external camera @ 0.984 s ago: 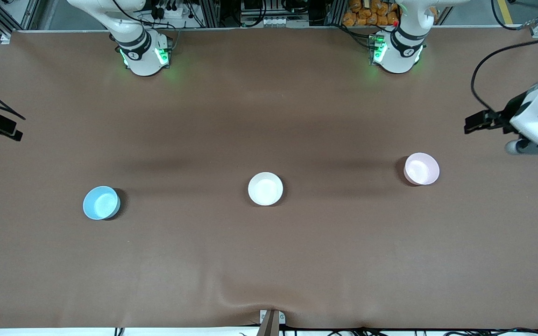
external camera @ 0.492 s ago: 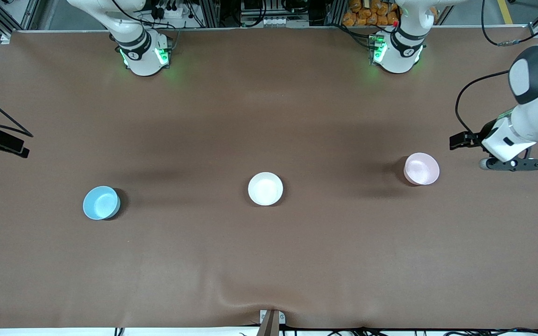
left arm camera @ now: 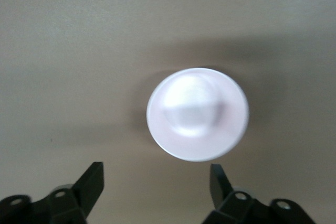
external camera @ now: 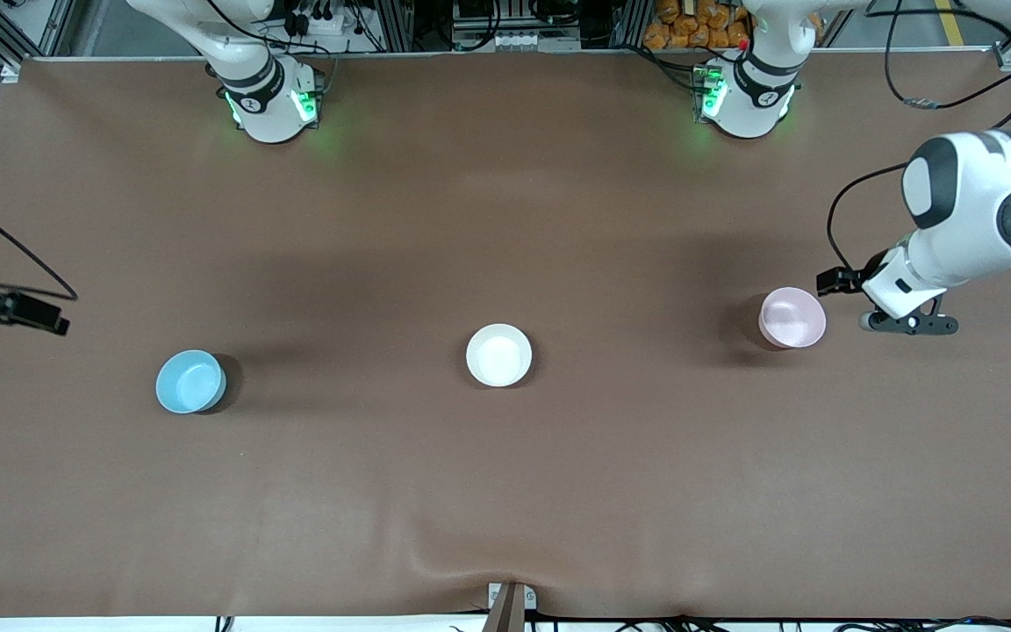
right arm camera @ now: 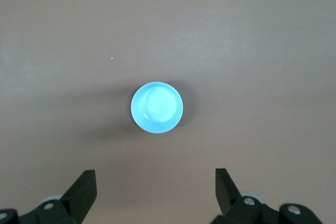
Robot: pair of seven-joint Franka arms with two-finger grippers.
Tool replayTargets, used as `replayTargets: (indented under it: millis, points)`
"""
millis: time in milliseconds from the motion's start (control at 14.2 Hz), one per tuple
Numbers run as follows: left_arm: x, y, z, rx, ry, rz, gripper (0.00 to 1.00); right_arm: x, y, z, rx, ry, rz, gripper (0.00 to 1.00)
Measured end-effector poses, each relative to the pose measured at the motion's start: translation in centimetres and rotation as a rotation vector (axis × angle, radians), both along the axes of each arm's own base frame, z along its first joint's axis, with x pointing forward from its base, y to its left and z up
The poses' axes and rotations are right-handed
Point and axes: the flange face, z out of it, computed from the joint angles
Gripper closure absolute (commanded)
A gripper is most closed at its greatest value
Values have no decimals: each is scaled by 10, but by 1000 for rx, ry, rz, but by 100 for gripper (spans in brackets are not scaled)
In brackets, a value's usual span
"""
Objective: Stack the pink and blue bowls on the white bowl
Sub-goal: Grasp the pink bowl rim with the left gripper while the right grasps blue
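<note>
White bowl mid-table, pink bowl toward the left arm's end, blue bowl toward the right arm's. Left gripper spread wide, empty, beside pink. Right gripper likewise spread, empty, high above blue.

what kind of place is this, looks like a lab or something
Probably a robotics lab or test cell: four arms bolted along a brown covered table, aluminium framing and cabling at its edge, and only three plain bowls, blue, white, pink.
</note>
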Motion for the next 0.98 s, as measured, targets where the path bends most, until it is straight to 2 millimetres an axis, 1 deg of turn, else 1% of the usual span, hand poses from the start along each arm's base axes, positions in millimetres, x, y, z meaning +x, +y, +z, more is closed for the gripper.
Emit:
replayTargets:
  millis: [141,211,281,351,422,492,562,703,843,984]
  points:
    - [0,18,-32,-8,-8,-8,25,14,-3,-32,-1,10,-2,0]
    - [1,21,-47,-10,-8,-9,29,20,-6,-42,-3,1,-4,0]
    - [2,21,-59,-12,-9,-12,30,25,-9,-50,-7,-19,-8,0]
    - [3,19,-70,-13,-11,-16,34,30,-12,-59,-9,-32,-11,0]
    - [3,17,-79,-14,-12,-19,41,34,-15,-70,-10,-29,-15,0]
    - [3,16,-87,-16,-10,-21,52,36,-18,-85,-8,-15,-17,0]
    - [3,16,-91,-17,-6,-22,69,37,-18,-98,-6,4,-17,0]
    - [2,15,-93,-18,-2,-24,99,39,-16,-123,-1,37,-13,0]
    - [4,9,-92,-16,-4,-16,100,39,-14,-145,1,47,-10,0]
    - [7,-1,-91,-15,-2,20,100,35,-16,-173,0,42,2,0]
